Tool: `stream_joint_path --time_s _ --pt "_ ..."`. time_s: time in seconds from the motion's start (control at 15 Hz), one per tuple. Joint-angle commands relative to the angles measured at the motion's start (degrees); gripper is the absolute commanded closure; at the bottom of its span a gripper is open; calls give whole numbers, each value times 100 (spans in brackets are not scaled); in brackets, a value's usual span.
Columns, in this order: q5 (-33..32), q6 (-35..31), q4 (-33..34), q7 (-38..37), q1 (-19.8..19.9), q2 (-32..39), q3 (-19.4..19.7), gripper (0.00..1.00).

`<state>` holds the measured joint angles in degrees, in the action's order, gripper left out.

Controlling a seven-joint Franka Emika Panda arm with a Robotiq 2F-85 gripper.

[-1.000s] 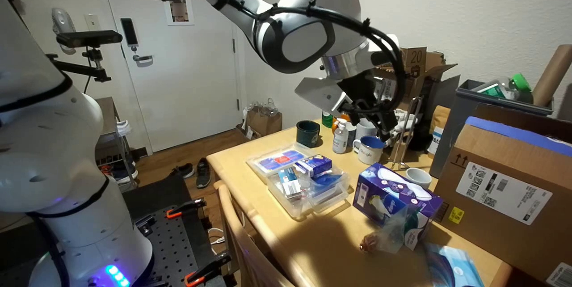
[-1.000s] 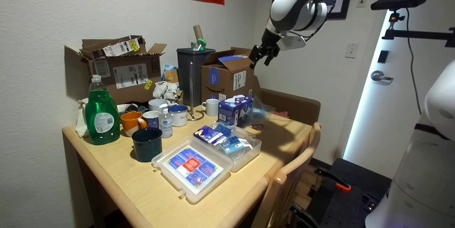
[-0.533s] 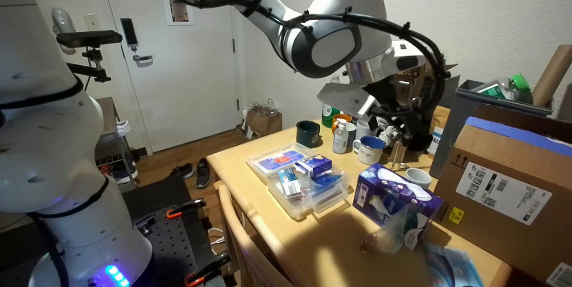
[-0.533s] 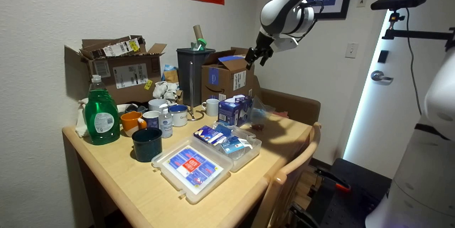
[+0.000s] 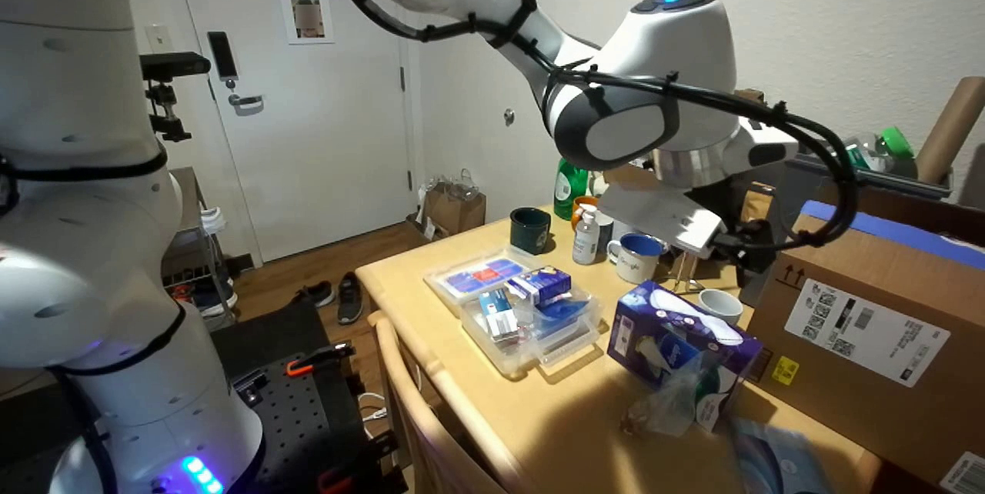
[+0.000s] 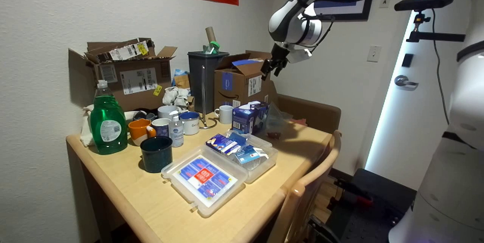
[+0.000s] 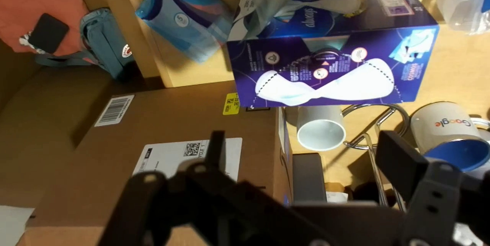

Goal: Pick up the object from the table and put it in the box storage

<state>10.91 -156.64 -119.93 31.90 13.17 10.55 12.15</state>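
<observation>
The object, a pale light-blue soft packet with darker blue swirls, lies flat on the table's near corner in an exterior view [image 5: 781, 459] and at the upper left of the wrist view [image 7: 191, 22]. In an exterior view it is mostly hidden behind the printed carton and plastic bag. The box storage, a clear plastic tray, stands open with small blue and white items inside in both exterior views [image 5: 499, 358] [image 6: 263, 168]; its corner shows in the wrist view [image 7: 457, 12]. My gripper [image 6: 270, 72] [image 7: 302, 148] is open and empty, high beside the large cardboard box, apart from the packet.
The blue-and-purple carton [image 5: 677, 332] with a clear bag [image 5: 677, 402] stands between packet and tray. The cardboard box [image 5: 862, 325] stands close to the gripper. A metal stand [image 6: 204, 95], a grey bin [image 6: 206, 80], mugs [image 6: 189, 123] and a green bottle [image 6: 107, 125] line the table's back.
The arm has swung across the table towards the large cardboard box and come down somewhat. The gripper stays open. The things on the table have not moved.
</observation>
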Motion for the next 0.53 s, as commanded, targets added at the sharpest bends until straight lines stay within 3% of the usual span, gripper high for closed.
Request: stream_joint_path --time_s 0.0,0.47 --pt "213 244 451 561 458 342 -247 0" --pt "345 398 761 1372 1168 866 -584 0"
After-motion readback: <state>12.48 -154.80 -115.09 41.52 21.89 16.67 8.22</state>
